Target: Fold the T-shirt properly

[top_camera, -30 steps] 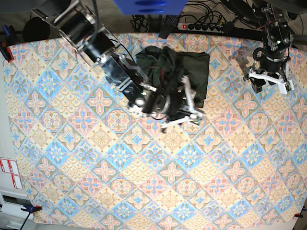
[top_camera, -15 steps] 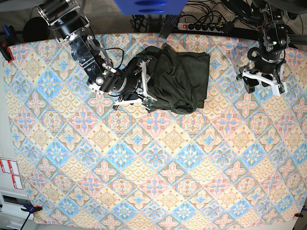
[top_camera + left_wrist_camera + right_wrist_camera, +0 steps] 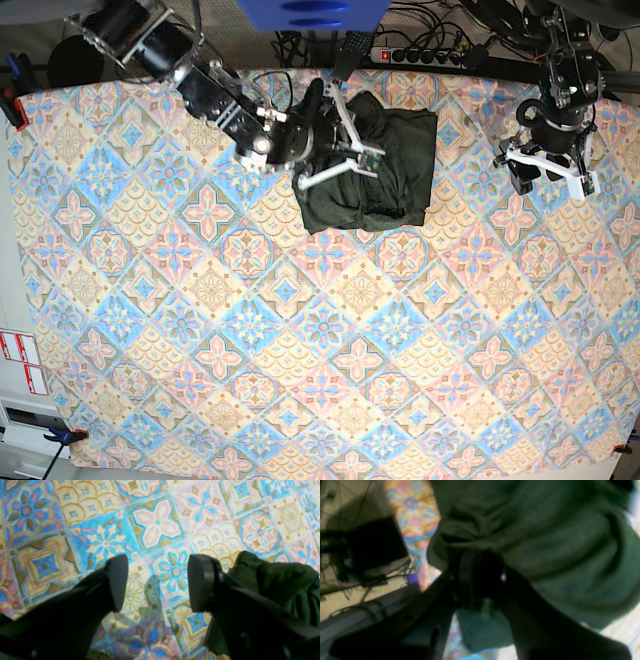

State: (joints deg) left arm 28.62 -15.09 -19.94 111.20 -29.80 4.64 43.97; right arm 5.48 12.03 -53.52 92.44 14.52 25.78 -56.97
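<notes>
T-shirt (image 3: 385, 165) bunched, long axis toward table's far edge, right pincer (image 3: 340, 140) on it

Surface: a broad surface (image 3: 300, 380) filled most of the base view, covered by a cloth printed with diamond tiles in blue, pink and yellow-tan floral motifs.
Clamps: a red-tipped clamp (image 3: 12, 105) gripped the cloth at the far left edge; a second clamp (image 3: 62, 434) sat at the near left corner.
Far edge: a white power strip (image 3: 425, 56) with a red switch lay behind the surface among tangled dark cables (image 3: 440, 20).
Overhead: a blue block (image 3: 312, 13) hung at the top centre.
Left margin: white labels with red print (image 3: 22, 360).
Light: even and bright, with soft shadows.
</notes>
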